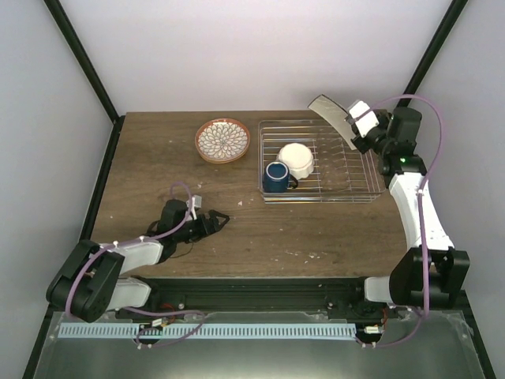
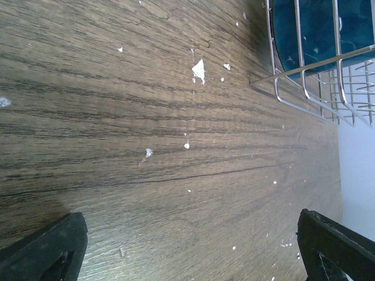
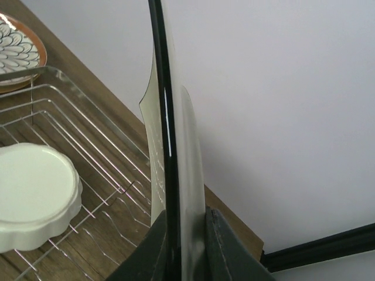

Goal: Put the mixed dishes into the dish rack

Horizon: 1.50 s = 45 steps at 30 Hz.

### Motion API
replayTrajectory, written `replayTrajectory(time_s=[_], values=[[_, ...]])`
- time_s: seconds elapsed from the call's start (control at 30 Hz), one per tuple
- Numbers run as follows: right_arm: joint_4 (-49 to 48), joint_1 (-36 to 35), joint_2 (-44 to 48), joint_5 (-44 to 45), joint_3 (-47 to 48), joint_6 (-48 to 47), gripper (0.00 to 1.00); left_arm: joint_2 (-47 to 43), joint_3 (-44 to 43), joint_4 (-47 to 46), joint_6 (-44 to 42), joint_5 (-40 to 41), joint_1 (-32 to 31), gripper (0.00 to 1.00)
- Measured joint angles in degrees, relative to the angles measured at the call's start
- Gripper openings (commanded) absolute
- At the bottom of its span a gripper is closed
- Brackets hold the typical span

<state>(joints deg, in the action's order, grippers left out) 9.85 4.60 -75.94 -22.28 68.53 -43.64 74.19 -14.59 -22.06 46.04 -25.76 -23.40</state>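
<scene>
Right gripper (image 1: 359, 133) clamps cream plate (image 1: 331, 113) edge-on above dish rack (image 1: 339, 197) corner — left gripper (image 1: 215, 221) wide, empty, over table (image 1: 316, 237).

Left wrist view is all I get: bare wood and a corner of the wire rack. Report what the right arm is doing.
Observer: The right gripper is shut on the cream rectangular plate, holding it on edge over the far edge of the dish rack.
Operator: List what is already in the rack.
Observer: The white scalloped bowl sits in it, just right of the dark blue mug.
Operator: Name what is left outside.
Observer: The round patterned plate lies flat on the table, left of the rack's far end.
</scene>
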Motion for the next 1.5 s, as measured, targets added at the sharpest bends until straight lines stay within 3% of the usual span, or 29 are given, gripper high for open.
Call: replayTrajectory(time_s=[0.53, 1.5], values=[[1.8, 2.3, -2.6, -5.2, 0.0, -13.8, 0.01, 0.3, -10.1, 17.1, -3.8, 3.5, 1.1, 1.0], [12.3, 4.3, -9.0, -14.6, 6.1, -29.2, 0.01, 1.8, -15.2, 23.9, -5.8, 4.1, 3.5, 1.0]])
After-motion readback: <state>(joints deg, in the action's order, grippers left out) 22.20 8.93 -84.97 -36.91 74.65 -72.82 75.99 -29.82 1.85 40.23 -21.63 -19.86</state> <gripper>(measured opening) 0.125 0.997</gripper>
